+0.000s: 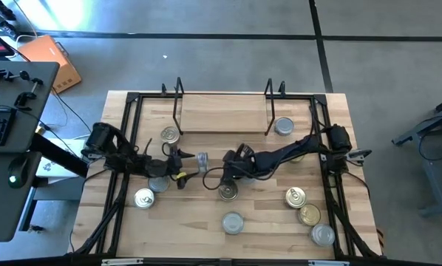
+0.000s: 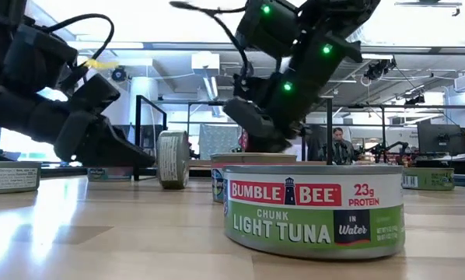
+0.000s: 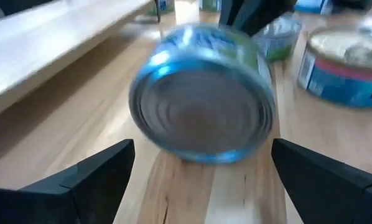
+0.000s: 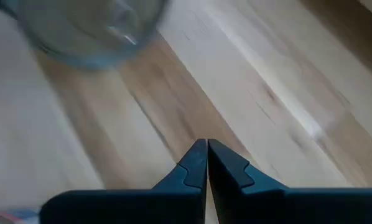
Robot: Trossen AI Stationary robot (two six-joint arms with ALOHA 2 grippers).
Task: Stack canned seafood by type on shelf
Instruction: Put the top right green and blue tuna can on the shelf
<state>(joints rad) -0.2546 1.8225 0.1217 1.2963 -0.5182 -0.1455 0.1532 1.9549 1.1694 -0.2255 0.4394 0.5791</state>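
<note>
Tins lie scattered across your bench, and one of them matters most right now: a tin on its edge, rim down, sits near the middle of the bench, just in front of the shelf. Your left gripper is right beside it with its fingers spread wide; in the left wrist view you see the tin's ribbed round end between the two dark fingers, touching neither. In the low view the same tin stands upright like a wheel, just past the tip of the left gripper.

Your right gripper is on the other side of that tin, close to it, with its fingers pinched together on nothing; the right wrist view shows the two tips meeting over bare wood.

The shelf runs along the far edge of the bench, a light board between black uprights, and no tin shows on it. One silver tin lies just off its right end, and a gold tin just off its left end. Another tin sits below the right gripper, and a green-labelled tuna tin lies at the near edge. Three more tins cluster toward your near right corner and two toward the near left.
</note>
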